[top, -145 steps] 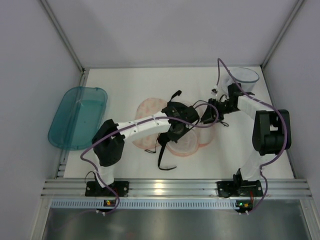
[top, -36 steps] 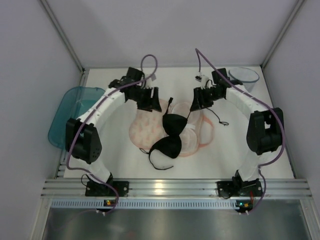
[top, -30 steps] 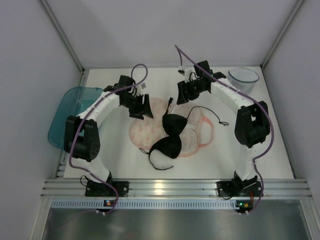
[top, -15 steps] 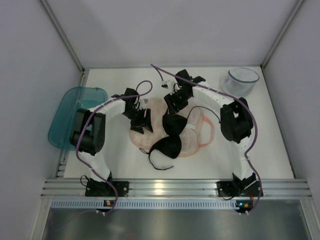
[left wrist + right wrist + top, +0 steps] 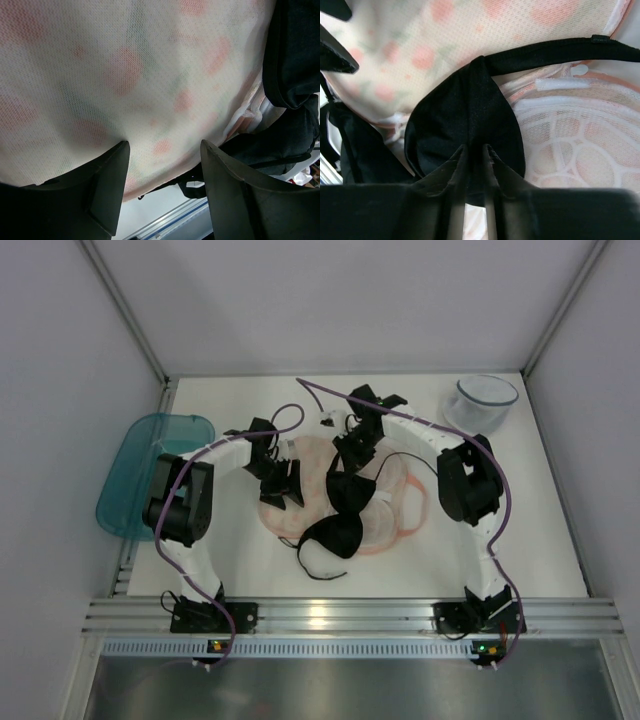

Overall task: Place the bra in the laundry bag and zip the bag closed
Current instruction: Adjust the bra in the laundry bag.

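Observation:
The laundry bag [image 5: 405, 505] lies open in the middle of the table, its two lobes spread flat. Across it lies the black bra [image 5: 338, 530], one cup behind the other, with a thin strap trailing to the right. My right gripper [image 5: 352, 458] is at the far cup. In the right wrist view this gripper [image 5: 476, 152] is shut on a ridge of the bra's cup [image 5: 465, 110], over the bag's white mesh lining [image 5: 570, 155]. My left gripper [image 5: 283, 483] stands open over the bag's left lobe [image 5: 125, 75], its fingers [image 5: 107, 185] straddling the printed fabric, the bra [image 5: 292, 65] to its right.
A teal plastic bin [image 5: 155, 472] hangs off the table's left edge. A translucent round tub [image 5: 482, 400] stands at the back right corner. Grey walls close in both sides and the back, and a metal rail [image 5: 330, 615] runs along the near edge.
My right gripper has swung left and down onto the bra's far cup and closed on it. The left gripper has come down to the bag's left lobe and opened.

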`<state>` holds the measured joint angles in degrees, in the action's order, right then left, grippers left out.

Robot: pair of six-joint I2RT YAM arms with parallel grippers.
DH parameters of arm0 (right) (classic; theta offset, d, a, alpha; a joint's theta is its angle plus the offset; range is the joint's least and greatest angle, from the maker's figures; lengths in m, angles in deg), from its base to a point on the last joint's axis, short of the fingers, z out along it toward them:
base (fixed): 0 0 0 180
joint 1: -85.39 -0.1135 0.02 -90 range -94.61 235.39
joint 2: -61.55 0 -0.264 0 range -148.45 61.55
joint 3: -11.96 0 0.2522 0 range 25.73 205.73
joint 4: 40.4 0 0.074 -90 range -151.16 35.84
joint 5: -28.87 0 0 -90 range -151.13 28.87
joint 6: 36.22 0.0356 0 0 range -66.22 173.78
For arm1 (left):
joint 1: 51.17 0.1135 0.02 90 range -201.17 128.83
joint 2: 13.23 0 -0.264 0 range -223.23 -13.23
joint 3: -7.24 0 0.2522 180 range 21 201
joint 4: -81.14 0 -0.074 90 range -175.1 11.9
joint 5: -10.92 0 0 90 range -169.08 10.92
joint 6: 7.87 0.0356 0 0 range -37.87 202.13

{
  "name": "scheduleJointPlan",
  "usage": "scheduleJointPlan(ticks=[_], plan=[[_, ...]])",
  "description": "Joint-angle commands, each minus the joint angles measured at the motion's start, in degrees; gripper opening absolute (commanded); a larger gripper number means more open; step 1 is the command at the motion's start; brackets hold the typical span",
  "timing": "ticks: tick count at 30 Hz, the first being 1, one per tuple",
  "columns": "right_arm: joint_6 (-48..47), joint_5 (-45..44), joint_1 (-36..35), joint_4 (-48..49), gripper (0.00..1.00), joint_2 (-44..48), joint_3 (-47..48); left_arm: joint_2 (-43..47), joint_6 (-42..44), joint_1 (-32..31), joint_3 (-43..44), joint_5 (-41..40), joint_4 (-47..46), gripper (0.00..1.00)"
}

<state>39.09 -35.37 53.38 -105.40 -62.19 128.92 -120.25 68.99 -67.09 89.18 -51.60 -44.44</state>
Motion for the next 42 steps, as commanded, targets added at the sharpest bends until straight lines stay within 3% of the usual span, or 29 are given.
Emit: scheduleJointPlan(ticks=[1, 2, 12, 25, 27, 28, 30, 31, 36, 38, 42], plan=[[-1.47, 0.61, -0.16, -1.23, 0.06, 0.17, 0.86, -1.43, 1.46, 0.54, 0.55, -3.14, -1.55, 0.65], [-1.47, 0.70, 0.02, -0.88, 0.00, 0.34, 0.78, -1.43, 1.46, 0.54, 0.55, -3.14, -1.55, 0.65], [-2.08, -2.46, 6.25, 2.11, 0.00, 6.32, 3.23, -1.96, 2.25, 0.54, -0.07, -5.78, -1.47, 0.65], [-4.81, -4.58, 10.56, 5.89, 0.00, 2.63, 4.47, -3.37, 2.60, 0.54, 0.02, -7.27, -1.29, 0.66], [-5.25, -4.93, 10.39, 4.93, 0.08, 2.10, 4.64, -3.54, 2.69, 0.54, 0.11, -6.92, -1.29, 0.66], [-5.34, -6.06, 10.13, 4.58, 0.24, 2.28, 4.73, -3.54, 2.60, 0.54, 0.28, -6.66, -1.12, 0.66], [-5.08, -6.94, 9.95, 3.96, 0.47, 3.41, 3.95, -3.72, 2.51, 0.63, 0.55, -6.57, -1.03, 0.66], [-4.64, -7.04, 10.04, 3.96, 0.51, 5.51, 3.77, -3.72, 2.51, 0.54, 0.72, -6.65, -1.20, 0.66], [-4.02, -4.86, 9.34, 0.28, 0.57, 13.78, 4.03, -4.60, 1.90, 0.54, 0.99, -5.25, -1.20, 0.66], [-3.76, -2.13, 8.29, -1.66, 0.54, 17.38, 2.89, -4.95, 1.81, 0.54, 1.42, -4.99, -1.20, 0.66], [-4.81, -0.88, 0.58, -1.94, 0.40, 24.14, -8.76, -6.26, 2.16, 0.63, 2.39, -4.02, -0.59, 0.66]])
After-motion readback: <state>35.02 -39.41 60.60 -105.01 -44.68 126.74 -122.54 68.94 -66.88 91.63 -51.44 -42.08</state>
